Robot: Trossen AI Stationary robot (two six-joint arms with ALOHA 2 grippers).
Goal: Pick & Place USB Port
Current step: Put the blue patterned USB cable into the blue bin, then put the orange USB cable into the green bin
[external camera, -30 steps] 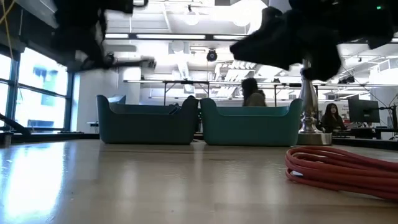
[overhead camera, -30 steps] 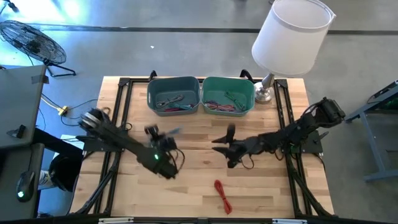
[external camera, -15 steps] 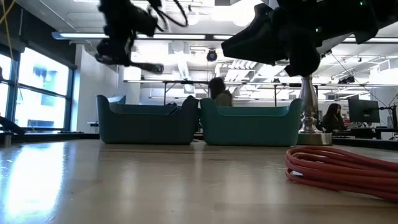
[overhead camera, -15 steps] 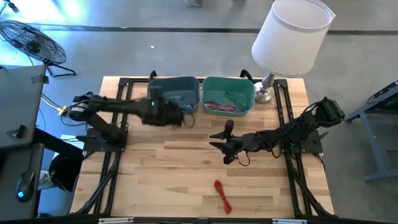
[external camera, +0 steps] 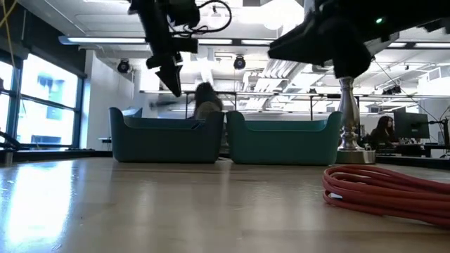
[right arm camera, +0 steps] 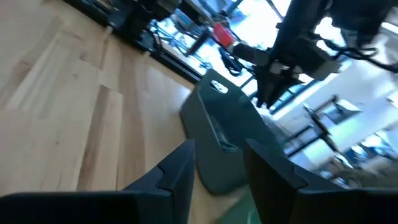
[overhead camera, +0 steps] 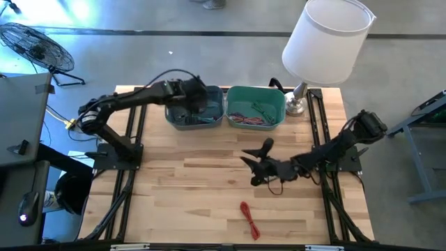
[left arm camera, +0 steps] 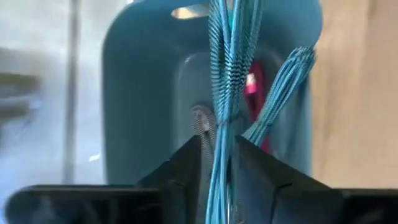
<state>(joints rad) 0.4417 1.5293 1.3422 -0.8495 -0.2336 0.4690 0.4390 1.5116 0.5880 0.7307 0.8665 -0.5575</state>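
Two teal bins sit side by side at the desk's (overhead camera: 209, 188) far edge, left of the lamp (overhead camera: 325, 43). The left bin (overhead camera: 174, 104) holds dark and red cables; the right bin (overhead camera: 275, 104) holds red and green ones. The left tool (overhead camera: 197, 100) is over the left bin, opening around a blue cable (left arm camera: 227, 93), as only the left wrist view shows. The low view shows that tool well above the bin rim. Half a second ago it was short of the bin. The right tool (overhead camera: 259, 166) hovers near the desk's middle, fingers (right arm camera: 180, 168) parted, empty. A red cable (overhead camera: 249, 218) lies near the front edge.
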